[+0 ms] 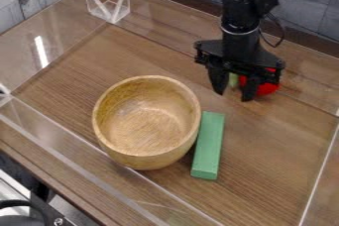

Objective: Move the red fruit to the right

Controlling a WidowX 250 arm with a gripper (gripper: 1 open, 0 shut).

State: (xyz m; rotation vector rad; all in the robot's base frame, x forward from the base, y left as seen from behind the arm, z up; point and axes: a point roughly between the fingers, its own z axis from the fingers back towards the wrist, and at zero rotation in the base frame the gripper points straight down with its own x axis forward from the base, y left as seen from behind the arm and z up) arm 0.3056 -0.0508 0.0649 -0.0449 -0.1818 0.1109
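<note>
Camera view: red fruit (268, 87) rests on the surface at right, beside and partly behind the gripper (239, 83), whose jaws stand spread and empty, apparently released after placement.

Even soft light; low-res, slightly blurred; glare on clear walls (59, 32).

A robotics lab test bench: a brown wood-grain tabletop (146, 56) fenced by low clear acrylic walls (59, 32), with a black robot arm (243, 7) mounted over it.
</note>
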